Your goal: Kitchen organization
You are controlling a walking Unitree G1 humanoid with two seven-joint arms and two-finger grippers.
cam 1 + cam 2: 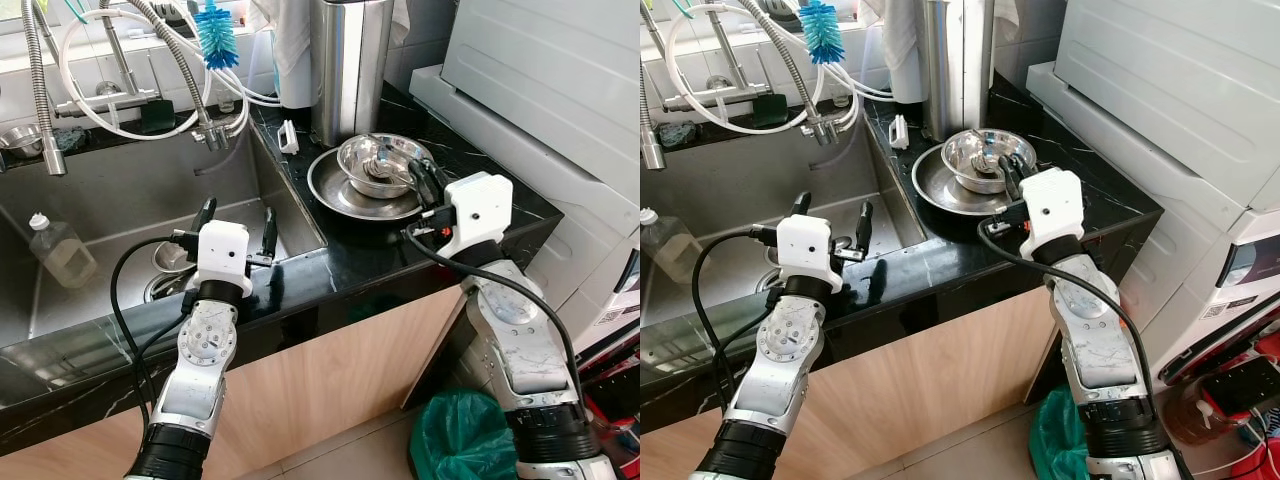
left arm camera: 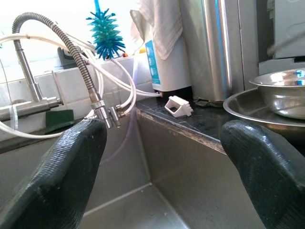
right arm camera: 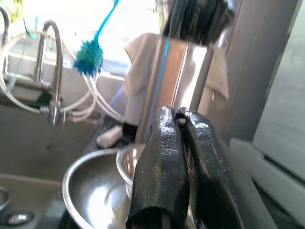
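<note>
1. Left tool [image 1: 237,222] is up over the sink [image 1: 120,200], near its right wall. Its fingers [image 2: 62,176] are spread wide w/ nothing between them.
2. Right tool [image 1: 428,183] is at the near edge of the small steel bowl [image 1: 380,160]. Its fingers [image 3: 162,167] are pressed tight together. A tiny bit of metal shows at the tips, but can't tell if it grips anything.
3. The small steel bowl sits inside a big flat steel bowl [image 1: 335,195] on the black table [image 1: 480,180], just right of the sink.
4. A tall steel can [image 1: 348,60] stands right behind the bowls, touching or almost.
5. A small white clip thing [image 1: 288,136] lies on the table by the sink corner.
6. A blue bottle brush [image 1: 215,35] hangs up by the tap hoses [image 1: 180,60].
7. A clear bottle [image 1: 58,250] stands in the sink on the left. A small steel cup [image 1: 172,257] sits by the drain.
8. A green bag [image 1: 460,440] is on the floor below the right arm.
</note>
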